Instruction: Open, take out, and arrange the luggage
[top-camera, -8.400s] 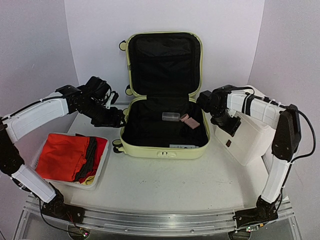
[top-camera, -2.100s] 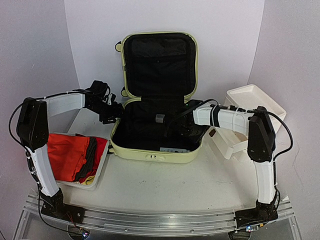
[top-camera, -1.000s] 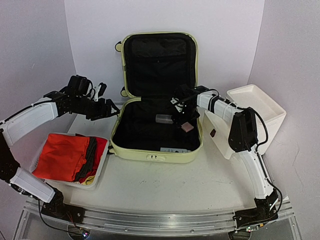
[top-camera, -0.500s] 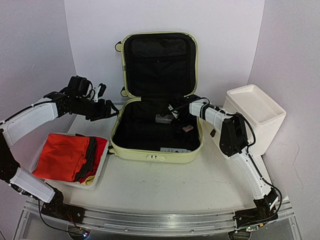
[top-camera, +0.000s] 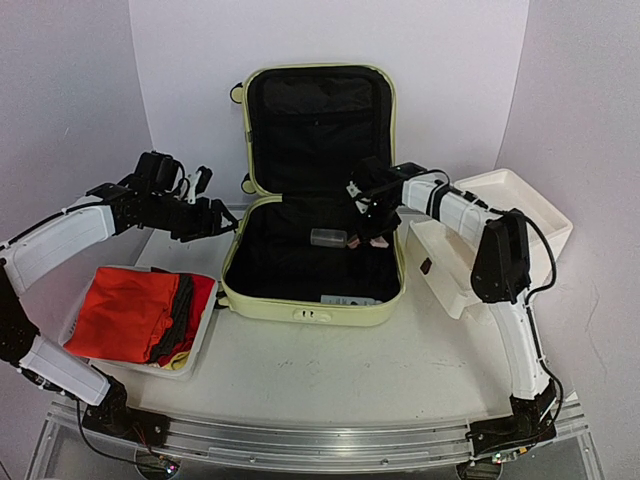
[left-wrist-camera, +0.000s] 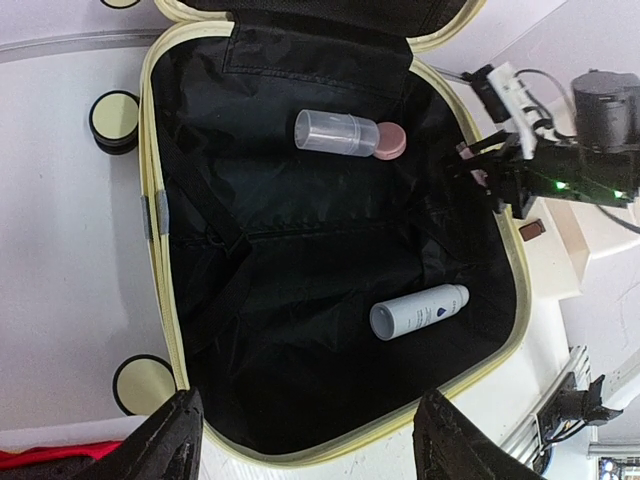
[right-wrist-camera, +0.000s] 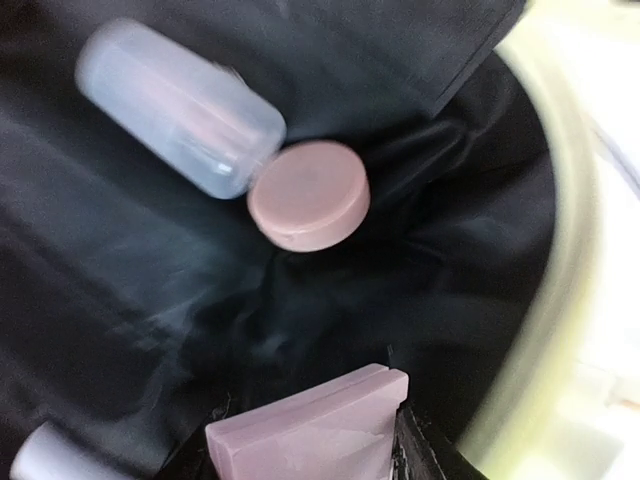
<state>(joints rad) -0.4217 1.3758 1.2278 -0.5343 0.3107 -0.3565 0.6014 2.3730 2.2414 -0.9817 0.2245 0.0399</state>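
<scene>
Since half a second ago the right hand (top-camera: 371, 228) has risen off the lining near the right rim, clamped on a flat, matte pink block (right-wrist-camera: 305, 432); the left hand (top-camera: 218, 215) hovers spread open just left of the luggage (top-camera: 300, 310). That smooth yellow-green hard shell with rounded corners lies mid-way on the surface (top-camera: 330, 370), base flat, fabric-lined lid upright at the back, wheels (left-wrist-camera: 118, 115) facing left. Inside lie a clear tube (left-wrist-camera: 335, 132) with a round pink cap (left-wrist-camera: 390, 142) and a white cylindrical bottle (left-wrist-camera: 418, 311); a basket (top-camera: 206, 318) of red cloth (top-camera: 125, 310) sits left, a white box (top-camera: 505, 215) right.
</scene>
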